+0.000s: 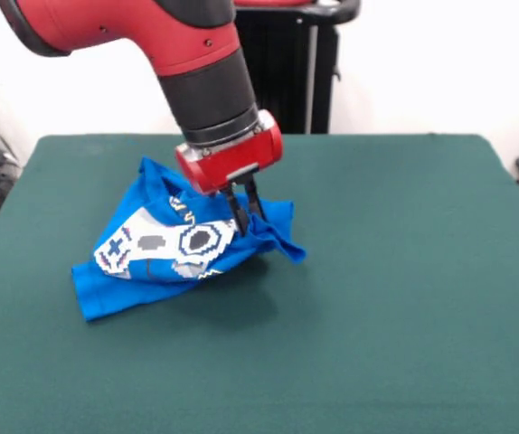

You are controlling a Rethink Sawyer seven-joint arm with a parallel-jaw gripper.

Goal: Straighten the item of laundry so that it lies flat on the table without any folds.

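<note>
The gripper (250,217) has two thin black fingers (238,213) that point down. They sit close together and pinch a bit of the shirt (165,249) between them. The tips go into the blue cloth near its right side, just next to the white print.

Above the fingers is a red block. Above that is a fat black part, and then the big red arm (142,32). The arm comes down from the top left and leans a little, so the fingers tilt too.

The shirt is bright blue. It is not flat. The cloth is pulled up where the fingers hold it, like a small tent, and it slopes down to the left. The low left edge lies on the table (404,316). A loose fold sticks out to the right of the fingers and hangs down a little. The white game pad print shows on the front slope, but it is bent and wrinkled. Its zigzag cord shows above it.

The shirt sits left of the middle of the green table. A dark shadow lies under the lifted part.
</note>
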